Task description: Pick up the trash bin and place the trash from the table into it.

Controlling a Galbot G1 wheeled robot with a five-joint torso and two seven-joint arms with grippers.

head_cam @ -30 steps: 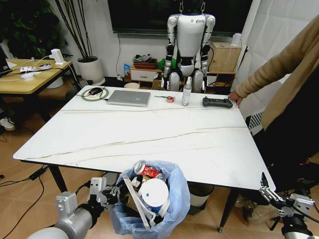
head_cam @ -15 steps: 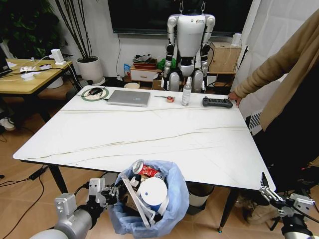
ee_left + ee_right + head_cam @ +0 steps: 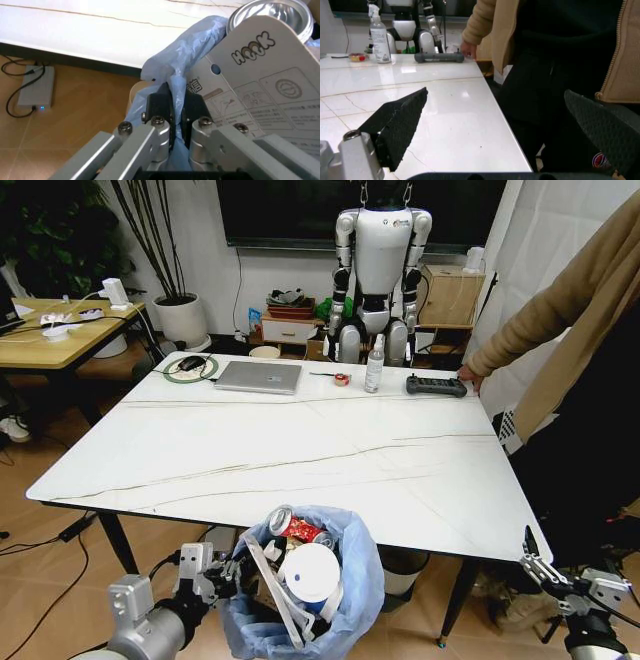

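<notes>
Seemingly the job is close to finished. From the head camera, the trash bin (image 3: 300, 590) hangs just below the near edge of the table (image 3: 300, 460), held at its rim by the left gripper (image 3: 222, 570). Its light-blue bag is stuffed with trash: a crushed red-silver can (image 3: 292, 526), a white round lid (image 3: 311, 571) and a strip of printed cardboard (image 3: 272, 585). No litter lies on the tabletop that I can make out; what stays there is a laptop (image 3: 259, 376), a spray bottle (image 3: 374, 364), a black controller (image 3: 436, 386) and a roll of tape (image 3: 342, 379), none of them trash. A person's hand (image 3: 467, 376) rests on the far right corner, and the right gripper (image 3: 537, 565) waits low beside the table's right edge.

From the left wrist camera, the jaws are pressed together on a fold of the blue bag (image 3: 177, 84) at the bin's lip, beside the cardboard (image 3: 260, 78) and the can's silver end (image 3: 272, 15).

From the right wrist camera, the jaws stand wide apart, holding nothing, level with the table edge; the person stands close alongside.
</notes>
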